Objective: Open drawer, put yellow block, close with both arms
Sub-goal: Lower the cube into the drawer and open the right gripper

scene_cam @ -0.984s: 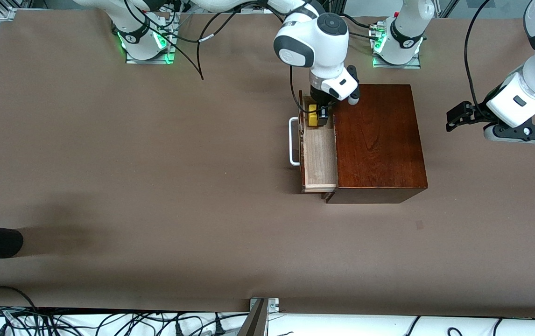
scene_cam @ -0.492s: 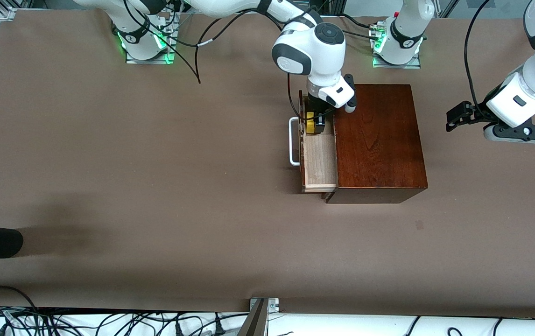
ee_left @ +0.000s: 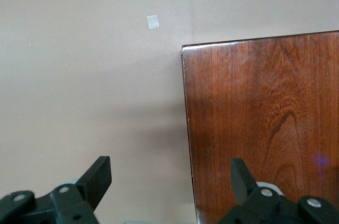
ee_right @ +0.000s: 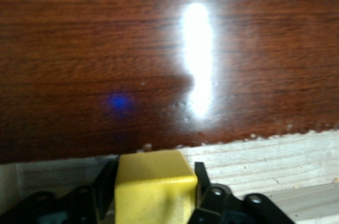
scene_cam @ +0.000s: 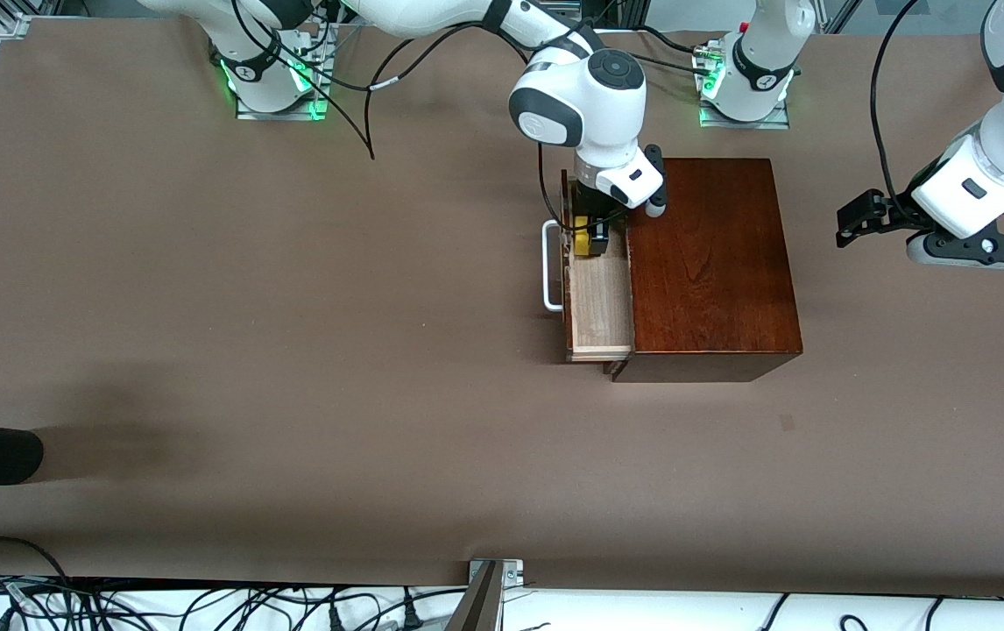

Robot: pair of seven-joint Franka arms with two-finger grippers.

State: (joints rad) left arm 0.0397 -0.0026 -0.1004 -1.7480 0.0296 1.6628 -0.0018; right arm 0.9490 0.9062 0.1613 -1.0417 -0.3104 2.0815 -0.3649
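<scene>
drawer (scene_cam: 597, 302): pulled out toward right arm's end | yellow block (scene_cam: 587, 237): inside drawer, end farther from camera

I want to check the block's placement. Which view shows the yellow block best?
The right wrist view: the yellow block fills the foreground on the drawer's pale floor. The front view shows it small; the left wrist view misses it.

Glossy dark wooden box (scene_cam: 710, 263), pale matt drawer (scene_cam: 598, 302)

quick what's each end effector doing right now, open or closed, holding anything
Left end effector: open, empty, waiting over the table beside the wooden box.
Right end effector: down in the drawer, fingers around the yellow block; grip or release cannot be told.
</scene>
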